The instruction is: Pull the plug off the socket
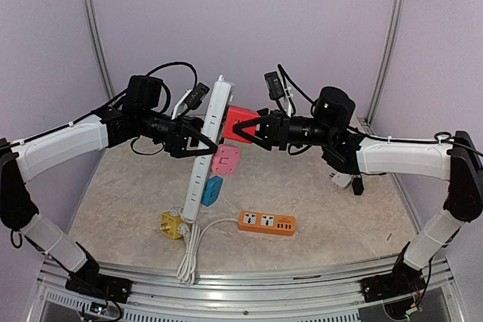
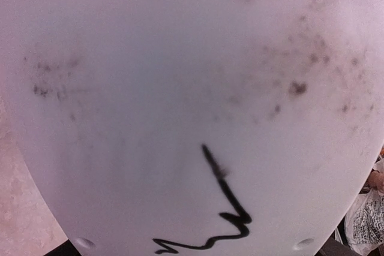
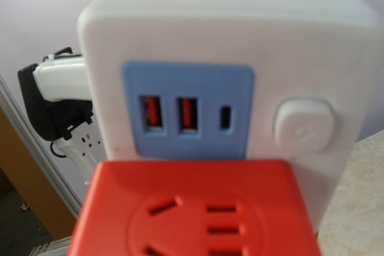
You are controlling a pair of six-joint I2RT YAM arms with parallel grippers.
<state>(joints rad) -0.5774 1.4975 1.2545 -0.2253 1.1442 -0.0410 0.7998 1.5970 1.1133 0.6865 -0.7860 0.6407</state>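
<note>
**Plug in grasp, seated against the raised strip**

Nearest the arm bases, I note a white cable (image 1: pixel 189 250) bunched at the table (image 1: pixel 332 209) edge. Just beyond it an orange strip (image 1: pixel 266 222) lies flat, with a yellow cube (image 1: pixel 172 224) to its left on the surface.

Further in, the white strip (image 1: pixel 211 118) is held off the table and tilted, its far end highest. A blue cube (image 1: pixel 212 190) and a pink cube (image 1: pixel 225 158) sit on its right face, blue lower, pink above.

The left gripper (image 1: pixel 200 141) is clamped across the strip's body from the left. Its wrist camera is filled by the strip's white back, which bears a black scribble (image 2: pixel 222 220).

The right gripper (image 1: pixel 240 132) comes in from the right and is grasping the red plug (image 1: pixel 235 117), one finger on each side. The plug is above the pink cube and touches the strip's face; I cannot tell how deep its pins sit.

In the right wrist view the red plug fills the foreground. Behind it is the strip's end, with a blue panel (image 3: pixel 187 111) of ports and a round button (image 3: pixel 303 125).
</note>
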